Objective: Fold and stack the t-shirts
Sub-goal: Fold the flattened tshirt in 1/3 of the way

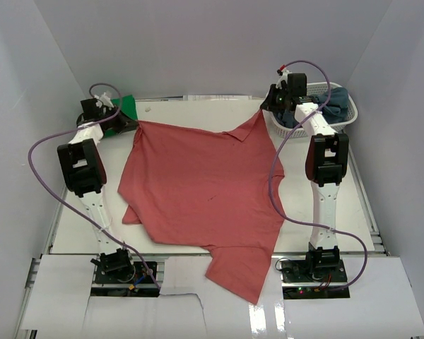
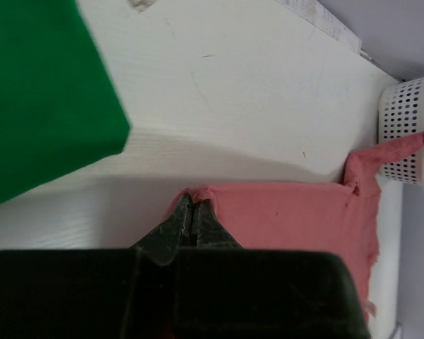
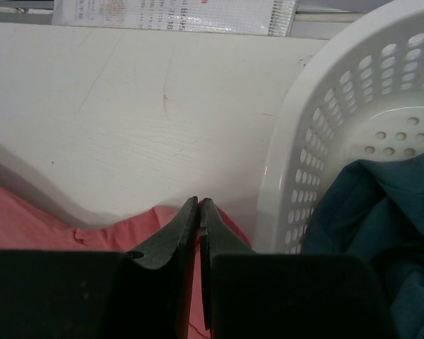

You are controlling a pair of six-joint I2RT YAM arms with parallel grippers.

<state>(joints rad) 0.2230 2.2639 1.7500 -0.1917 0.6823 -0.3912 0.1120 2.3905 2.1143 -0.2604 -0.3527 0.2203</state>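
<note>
One red t-shirt (image 1: 205,191) spreads from the near edge back to the left gripper (image 2: 193,201) and right gripper (image 3: 198,203), both pinched tight on it, a green t-shirt (image 2: 42,92) lies in the far left corner, and the far-right white basket (image 3: 325,106) holds blue t-shirts (image 3: 374,205).

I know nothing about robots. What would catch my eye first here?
A big salmon-red t-shirt lies spread across the middle of the table. The left gripper and right gripper each pinch a far corner of it, holding that edge taut between them. A bright green t-shirt lies at the far left, and a white basket with grey-blue shirts stands at the far right.
</note>
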